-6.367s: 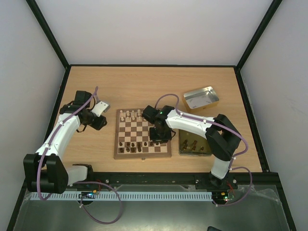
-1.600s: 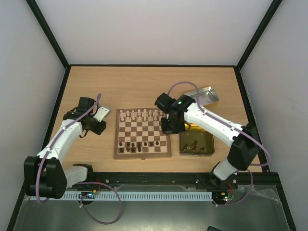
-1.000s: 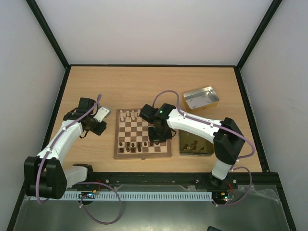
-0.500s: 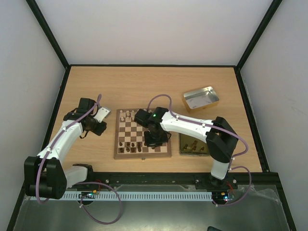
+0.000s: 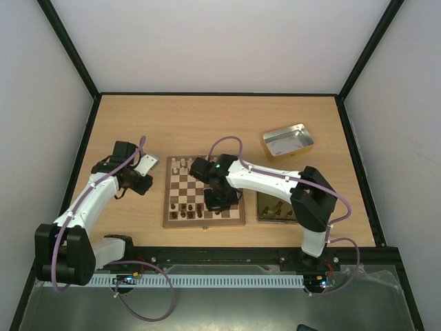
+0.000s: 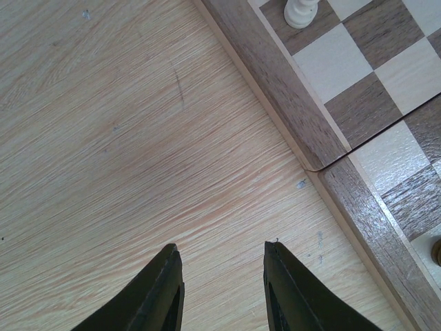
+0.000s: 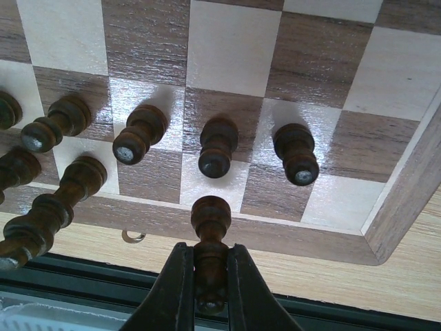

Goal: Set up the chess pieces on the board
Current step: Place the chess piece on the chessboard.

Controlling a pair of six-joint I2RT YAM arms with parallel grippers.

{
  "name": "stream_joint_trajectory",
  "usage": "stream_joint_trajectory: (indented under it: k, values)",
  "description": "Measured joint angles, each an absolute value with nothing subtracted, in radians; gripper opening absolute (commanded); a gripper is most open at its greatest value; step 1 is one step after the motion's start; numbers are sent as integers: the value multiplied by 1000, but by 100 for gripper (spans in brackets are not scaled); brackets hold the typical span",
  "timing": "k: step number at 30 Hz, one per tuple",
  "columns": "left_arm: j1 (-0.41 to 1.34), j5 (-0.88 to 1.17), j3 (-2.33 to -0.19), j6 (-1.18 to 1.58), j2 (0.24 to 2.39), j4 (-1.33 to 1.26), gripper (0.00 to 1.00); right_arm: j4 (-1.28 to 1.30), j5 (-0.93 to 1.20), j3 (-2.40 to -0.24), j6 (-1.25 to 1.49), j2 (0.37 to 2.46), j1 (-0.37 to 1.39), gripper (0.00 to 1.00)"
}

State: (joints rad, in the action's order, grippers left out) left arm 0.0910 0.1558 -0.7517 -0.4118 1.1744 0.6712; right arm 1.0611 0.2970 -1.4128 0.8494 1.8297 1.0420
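Observation:
The board (image 5: 193, 187) lies mid-table, with cream chess pieces (image 5: 180, 165) on its far row and dark ones (image 5: 186, 209) on its near rows. My right gripper (image 5: 215, 201) hangs over the near right part of the board. In the right wrist view, this gripper (image 7: 210, 248) is shut on a dark brown piece (image 7: 211, 214), held above the board's near border (image 7: 296, 238). Several dark pieces (image 7: 217, 148) stand just beyond it. My left gripper (image 5: 141, 182) hovers left of the board; its jaws (image 6: 222, 247) are open and empty over bare table, beside the board's edge (image 6: 296, 117).
A gold-toned tin (image 5: 263, 207) holding more dark pieces sits right of the board, partly under my right arm. A silver tin (image 5: 287, 140) stands at the back right. One cream piece (image 6: 302, 10) stands near the board's left edge in the left wrist view.
My right gripper has carried the dark piece leftward and nearer across the board, from its right side to its near rows. The left arm has moved slightly nearer and lower.

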Motion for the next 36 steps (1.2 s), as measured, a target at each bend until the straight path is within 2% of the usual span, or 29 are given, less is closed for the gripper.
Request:
stream_joint_trajectory:
  k: [17,36]
  values:
    - [91,155,-751,-412,1174,669,34,1060,305,-1419,849,1863,1042,2]
    - [91,156,-751,-412,1174,664,34,1059,304,-1433,842,1882,1042,12]
